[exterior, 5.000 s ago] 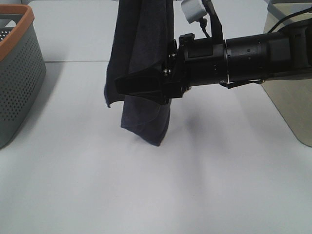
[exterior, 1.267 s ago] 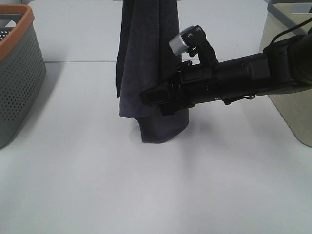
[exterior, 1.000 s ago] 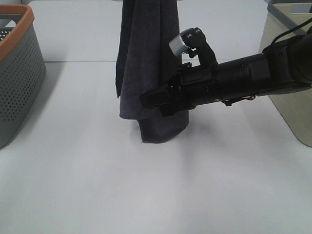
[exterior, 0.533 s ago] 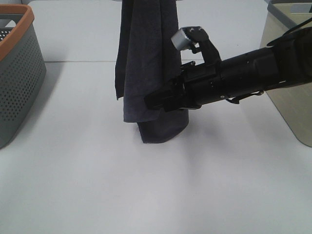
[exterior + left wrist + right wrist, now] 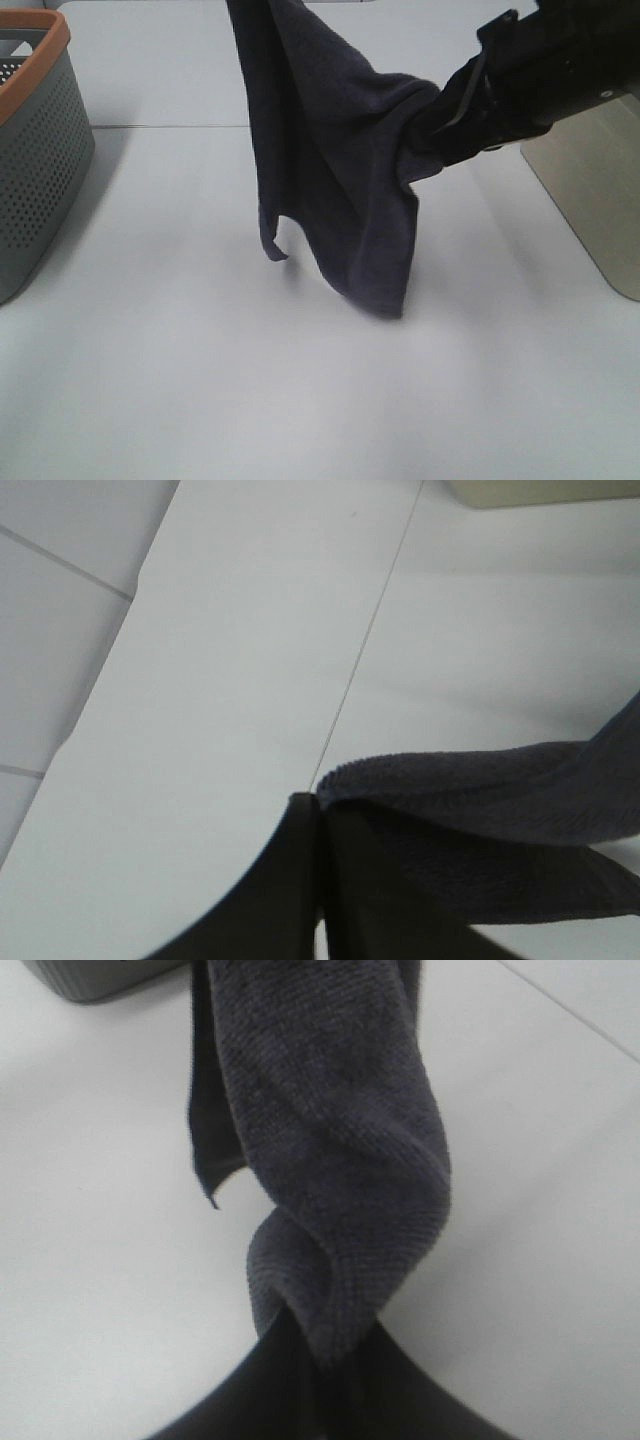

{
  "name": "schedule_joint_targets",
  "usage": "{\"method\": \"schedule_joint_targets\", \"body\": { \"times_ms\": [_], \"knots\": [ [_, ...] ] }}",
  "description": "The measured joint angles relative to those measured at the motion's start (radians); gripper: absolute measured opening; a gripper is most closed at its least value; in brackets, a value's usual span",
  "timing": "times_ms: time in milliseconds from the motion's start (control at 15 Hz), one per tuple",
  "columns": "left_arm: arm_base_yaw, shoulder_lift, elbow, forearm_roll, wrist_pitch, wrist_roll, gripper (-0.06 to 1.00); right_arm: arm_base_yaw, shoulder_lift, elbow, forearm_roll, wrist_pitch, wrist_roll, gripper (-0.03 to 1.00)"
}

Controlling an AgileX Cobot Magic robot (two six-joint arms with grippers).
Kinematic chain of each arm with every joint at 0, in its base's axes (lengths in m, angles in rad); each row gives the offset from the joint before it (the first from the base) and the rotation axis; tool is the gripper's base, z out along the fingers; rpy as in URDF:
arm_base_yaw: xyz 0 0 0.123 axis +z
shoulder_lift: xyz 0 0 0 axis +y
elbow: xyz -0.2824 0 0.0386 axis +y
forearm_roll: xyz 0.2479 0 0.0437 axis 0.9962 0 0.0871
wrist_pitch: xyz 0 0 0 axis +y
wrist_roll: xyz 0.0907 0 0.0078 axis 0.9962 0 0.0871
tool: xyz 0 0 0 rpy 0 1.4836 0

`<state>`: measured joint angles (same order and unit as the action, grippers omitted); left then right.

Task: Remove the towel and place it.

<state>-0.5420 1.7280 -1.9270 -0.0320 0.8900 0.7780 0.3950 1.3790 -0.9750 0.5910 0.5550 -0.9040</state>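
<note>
**A:** High view first: where is the towel point(image 5: 340, 180)?

**B:** It hangs over the table point(image 5: 200, 390), with its upper end out of frame. One bunched fold is drawn sideways into the right gripper point(image 5: 428, 140), which is clamped tight on it.

**A:** And the left wrist view?

**B:** The left gripper point(image 5: 317, 805) has its jaws pressed together. The edge of the towel point(image 5: 480, 790) is nipped right at the tips.

**A:** Right wrist view?

**B:** The right gripper point(image 5: 320, 1345) pinches a twisted fold, and the towel point(image 5: 340, 1140) stretches straight away from its tips.
</note>
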Motion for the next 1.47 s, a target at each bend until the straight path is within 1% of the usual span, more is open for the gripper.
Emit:
{"method": "schedule_joint_targets", "body": {
  "times_ms": [133, 200, 333, 533, 600, 667, 733, 933, 1000, 1133, 1267, 1400, 1467],
  "knots": [
    [0.0, -0.001, 0.0, 0.139, 0.045, -0.158, 0.0, 0.0, -0.036, -0.065, -0.193, 0.052, 0.13, 0.02],
    [0.001, -0.001, 0.0, 0.17, 0.061, -0.204, 0.0, 0.0, -0.041, -0.096, -0.26, 0.07, 0.159, 0.02],
    [0.001, 0.007, 0.0, 0.184, 0.093, -0.245, 0.0, 0.0, -0.043, -0.12, -0.308, 0.099, 0.177, 0.02],
    [0.001, 0.045, 0.0, 0.201, 0.145, -0.305, 0.0, 0.0, -0.016, -0.125, -0.34, 0.104, 0.178, 0.02],
    [0.001, 0.067, 0.0, 0.239, 0.139, -0.374, 0.0, 0.0, 0.019, -0.153, -0.407, 0.071, 0.178, 0.02],
    [0.008, 0.076, 0.0, 0.273, 0.099, -0.406, 0.0, 0.0, 0.04, -0.174, -0.456, 0.04, 0.178, 0.02],
    [0.024, 0.092, 0.0, 0.286, 0.038, -0.422, 0.0, 0.0, 0.067, -0.199, -0.516, -0.009, 0.178, 0.02],
    [0.095, 0.17, 0.0, 0.296, -0.118, -0.431, 0.0, 0.0, 0.184, -0.286, -0.666, -0.185, 0.178, 0.02],
    [0.122, 0.199, 0.0, 0.297, -0.182, -0.431, 0.0, 0.0, 0.228, -0.327, -0.715, -0.236, 0.178, 0.02],
    [0.173, 0.237, 0.0, 0.298, -0.326, -0.432, 0.0, 0.0, 0.313, -0.401, -0.811, -0.373, 0.178, 0.02],
    [0.212, 0.253, 0.0, 0.308, -0.447, -0.432, 0.0, -0.001, 0.386, -0.458, -0.851, -0.474, 0.178, 0.02],
    [0.222, 0.266, -0.002, 0.319, -0.516, -0.431, 0.0, -0.024, 0.452, -0.485, -0.854, -0.538, 0.178, 0.02],
    [0.222, 0.275, -0.003, 0.322, -0.518, -0.428, 0.0, -0.036, 0.468, -0.487, -0.853, -0.55, 0.178, 0.02]
  ]
}}
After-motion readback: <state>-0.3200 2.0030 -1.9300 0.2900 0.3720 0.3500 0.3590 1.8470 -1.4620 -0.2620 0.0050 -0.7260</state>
